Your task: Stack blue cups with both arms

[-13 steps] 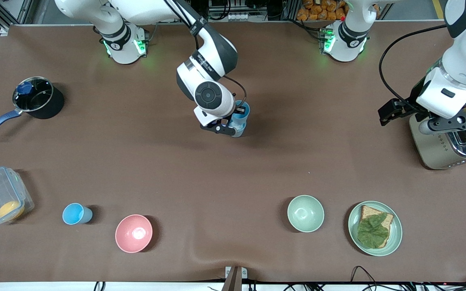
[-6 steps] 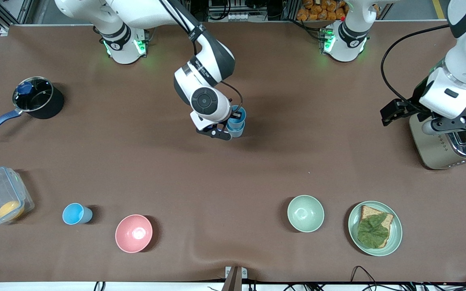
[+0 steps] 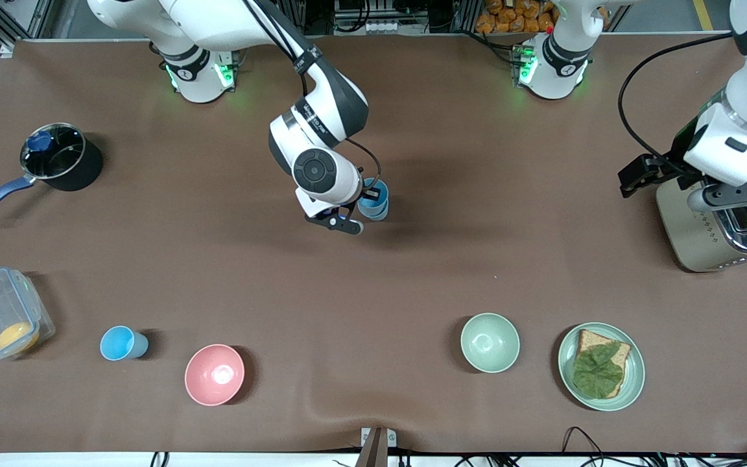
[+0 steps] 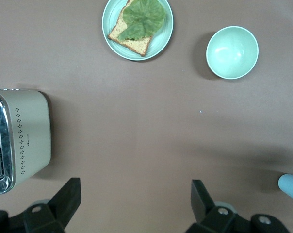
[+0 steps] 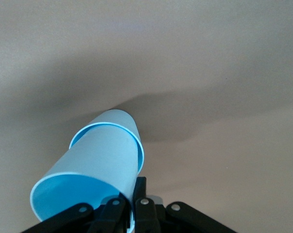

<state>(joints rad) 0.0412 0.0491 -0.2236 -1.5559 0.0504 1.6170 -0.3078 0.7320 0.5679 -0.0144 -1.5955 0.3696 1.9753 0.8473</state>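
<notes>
The right gripper is drifting toward the right arm's end of the table, fingers pinching the wall of two nested blue cups, smooth tapered plastic, over mid-table. A third blue cup is sitting beside the pink bowl. The left gripper, spread wide, is edging along above the metal toaster.

Bare table mid-span — bowls along camera edge
</notes>
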